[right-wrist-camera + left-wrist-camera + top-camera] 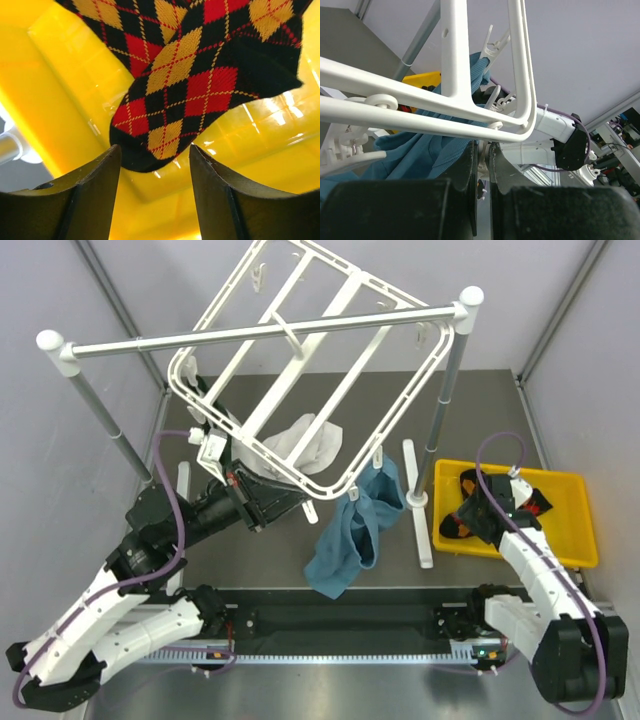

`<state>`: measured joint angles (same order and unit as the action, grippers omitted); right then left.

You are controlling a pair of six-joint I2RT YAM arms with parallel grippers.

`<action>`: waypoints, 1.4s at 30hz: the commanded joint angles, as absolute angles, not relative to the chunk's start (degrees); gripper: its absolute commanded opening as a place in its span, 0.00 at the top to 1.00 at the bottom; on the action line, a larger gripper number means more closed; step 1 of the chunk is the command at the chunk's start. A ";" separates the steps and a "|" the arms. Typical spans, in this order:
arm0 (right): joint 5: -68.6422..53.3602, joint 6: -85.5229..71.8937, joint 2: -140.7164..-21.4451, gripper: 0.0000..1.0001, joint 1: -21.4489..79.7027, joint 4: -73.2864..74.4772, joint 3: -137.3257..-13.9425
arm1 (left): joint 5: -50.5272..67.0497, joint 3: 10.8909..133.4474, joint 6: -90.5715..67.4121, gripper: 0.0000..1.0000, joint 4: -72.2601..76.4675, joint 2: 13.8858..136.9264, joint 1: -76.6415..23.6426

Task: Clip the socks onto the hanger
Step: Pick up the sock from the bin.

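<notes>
Seen from above, the hanger [430, 365], a large white square plastic drying frame with crossbars and small dangling clips, hangs steeply tilted from a silver metal rail with white ball ends [250, 333]. The left gripper [218, 448] meets the frame's lower rim with its arm reaching up and forward from the near left, elbow bent, probably to steady the frame for clipping. A plain teal-blue cloth [345, 540] hangs from a clip well to that gripper's right, and a plain white cloth [305, 445] hangs just beyond it inside the frame. On the far right, the right gripper [480, 512] points down into a shallow yellow plastic tray [570, 540], its arm folded back over its base. The socks [455, 523], black argyle with red, orange and yellow diamonds, lie in the tray directly under and beside this gripper, so neither is on the hanger yet. From the left wrist, the left gripper [481, 150] has its jaws pressed together at the rim of the hanger [455, 50], near a rounded corner, apparently pinching its edge. The teal-blue cloth [420, 155] hangs behind the rim, to the gripper's right. From the right wrist, the right gripper [155, 155] is spread and holds nothing. One toe of the socks [190, 85] lies just ahead, between the fingertips, on the tray [65, 90] floor. It looks poised to descend and pinch that toe.
</notes>
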<state>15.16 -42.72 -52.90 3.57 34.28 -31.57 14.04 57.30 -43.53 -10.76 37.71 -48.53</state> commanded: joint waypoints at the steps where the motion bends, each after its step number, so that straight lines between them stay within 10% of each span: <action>1: 15.38 -46.76 -55.27 0.43 3.08 26.74 -29.80 | 13.97 58.19 -43.33 1.00 -11.78 36.74 -48.52; 8: 17.49 -45.71 -67.04 0.55 2.99 18.03 -29.18 | 12.92 58.71 -43.42 1.00 -12.83 36.65 -48.60; 13: 14.16 -41.14 -68.13 1.00 3.34 17.14 -32.16 | 13.45 59.15 -43.51 1.00 -12.83 37.26 -48.60; 20: 11.08 -35.95 -58.11 1.00 3.52 19.15 -34.45 | 13.45 58.63 -43.07 1.00 -12.75 37.88 -48.52; 25: 16.07 -35.15 -57.22 0.35 3.43 25.05 -38.67 | 13.80 58.18 -43.15 1.00 -12.83 37.79 -48.52; 42: 27.95 -48.95 -73.55 0.43 -19.51 22.68 -46.39 | 13.98 59.86 -42.36 1.00 -15.12 37.09 -48.52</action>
